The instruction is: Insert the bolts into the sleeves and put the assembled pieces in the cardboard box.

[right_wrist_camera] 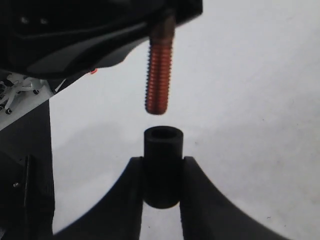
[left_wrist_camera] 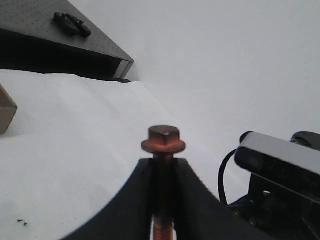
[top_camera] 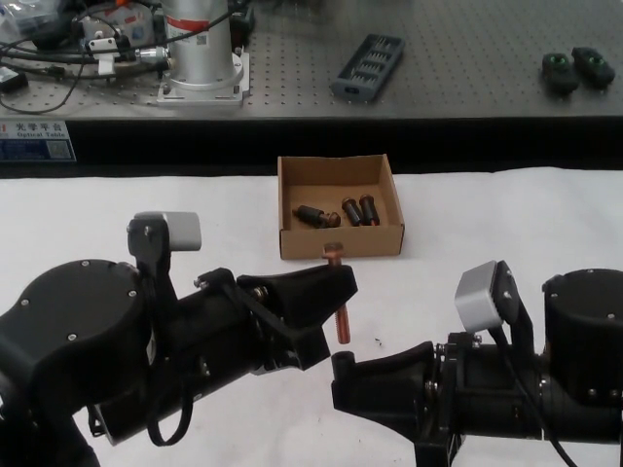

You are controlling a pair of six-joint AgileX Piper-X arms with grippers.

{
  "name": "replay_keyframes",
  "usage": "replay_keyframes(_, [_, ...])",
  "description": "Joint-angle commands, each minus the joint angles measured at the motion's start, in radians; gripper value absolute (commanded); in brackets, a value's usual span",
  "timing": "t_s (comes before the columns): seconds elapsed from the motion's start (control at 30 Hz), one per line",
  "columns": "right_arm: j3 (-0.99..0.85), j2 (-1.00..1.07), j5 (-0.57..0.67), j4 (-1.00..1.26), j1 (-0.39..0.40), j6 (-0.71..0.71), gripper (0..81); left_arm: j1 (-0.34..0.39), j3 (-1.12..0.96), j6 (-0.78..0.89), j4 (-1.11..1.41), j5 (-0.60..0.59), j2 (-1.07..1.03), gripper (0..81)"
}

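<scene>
My left gripper [top_camera: 336, 288] is shut on a copper bolt [top_camera: 339, 292], held upright with its hex head [left_wrist_camera: 163, 139] on top and the fingers [left_wrist_camera: 135, 195] clamped on the shank. Directly below, my right gripper [right_wrist_camera: 162, 175] is shut on a black sleeve [right_wrist_camera: 162, 167], bore facing up. The bolt's threaded tip [right_wrist_camera: 157, 107] hangs just above the sleeve's opening, a small gap between them. In the high view the right gripper [top_camera: 343, 372] sits under the bolt. The cardboard box [top_camera: 341, 240] stands beyond both grippers and holds three assembled pieces [top_camera: 341, 212].
White cloth covers the bench around the arms. Behind the box a dark perforated board carries a blue-grey rack [top_camera: 368, 66], two black parts [top_camera: 577, 68] and a metal post [top_camera: 200, 49] with cables. The right arm's wrist camera [left_wrist_camera: 280, 157] is close beside the left gripper.
</scene>
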State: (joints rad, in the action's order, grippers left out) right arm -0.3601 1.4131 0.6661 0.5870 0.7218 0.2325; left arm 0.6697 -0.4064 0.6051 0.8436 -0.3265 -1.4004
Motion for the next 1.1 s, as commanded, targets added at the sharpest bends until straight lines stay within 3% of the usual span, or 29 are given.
replay_keyframes(0.0, [-0.002, -0.001, 0.027, 0.019, -0.001, -0.017, 12.1, 0.005, 0.002, 0.032, -0.040, 0.009, -0.003, 5.1])
replay_keyframes(1.07, [-0.002, -0.001, -0.007, 0.017, -0.004, -0.047, 12.1, 0.005, 0.011, 0.091, -0.034, -0.054, -0.003, 5.1])
